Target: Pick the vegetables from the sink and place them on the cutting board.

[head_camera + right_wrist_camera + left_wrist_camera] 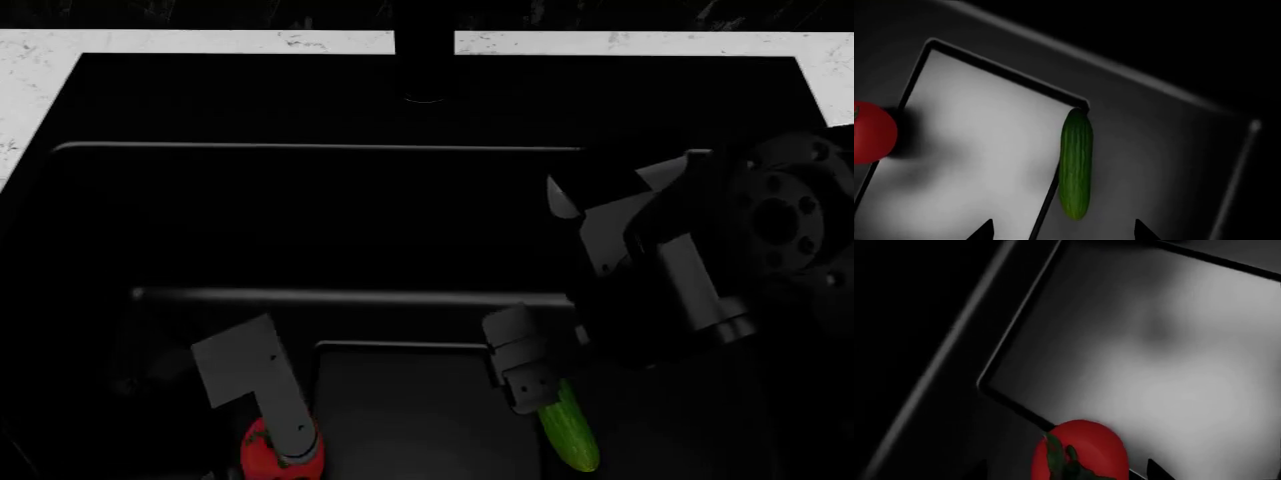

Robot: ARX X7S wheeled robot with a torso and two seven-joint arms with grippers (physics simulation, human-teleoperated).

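Vegetables sit nearest you, low in the head view, both down in the large black rectangular sink [400,200]; the round red tomato with a dark green stem [263,450] lies on the left, right under your left gripper [287,440], which partly covers it; from that arm's wrist camera the tomato [1079,450] fills the near edge of the picture, straddling the dark raised rim of a paler rectangular panel in the basin floor [1154,365]; whether the left jaws are spread or closed you cannot tell, since only a dark tip shows there; the slim green cucumber [567,435] lies on the right, its upper end just beneath your right gripper [527,385]; in the right wrist view the cucumber [1075,165] runs along the panel's edge, between the two dark fingertips [981,231] at the picture's border, which stand well apart and touch nothing, so that gripper is spread wide and holds nothing; the tomato shows at the panel's opposite edge; farther off, grey ridges cross the basin; beyond them the white marbled stone counter [200,42] frames the sink.
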